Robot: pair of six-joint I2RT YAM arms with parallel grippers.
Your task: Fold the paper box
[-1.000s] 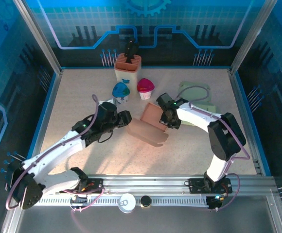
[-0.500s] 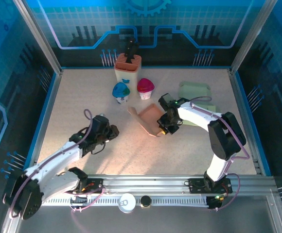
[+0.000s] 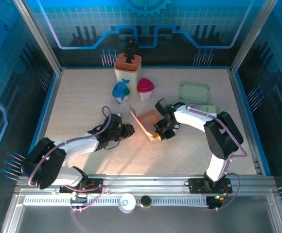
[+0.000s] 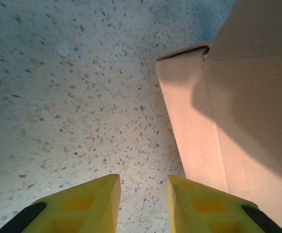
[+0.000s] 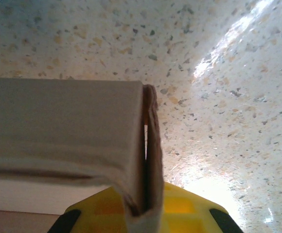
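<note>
Pinching the paper box (image 3: pixel 147 121) by its doubled edge, right hand (image 5: pixel 141 206) clamped tight, to hold it on the counter (image 3: pixel 82 97), and hovering the left hand (image 4: pixel 143 194) just beside the free flap (image 4: pixel 189 121), fingers (image 4: pixel 85 204) slightly apart around nothing, seemingly lined up to press that flap over.

Speckled beige desk (image 3: pixel 82 97), flat and pale. Carries at the rear middle an orange holder (image 3: pixel 128 69) with a dark tool (image 3: pixel 131 48) upright in it. Just in front, side by side but apart: a blue-topped cup (image 3: pixel 121 91) and a pink-topped cup (image 3: pixel 145 88). Toward the right rear, a pale green tray (image 3: pixel 195 91), lying flat. Near the middle, a brown paper box (image 3: pixel 148 121), lying open with its lid flap standing up.
</note>
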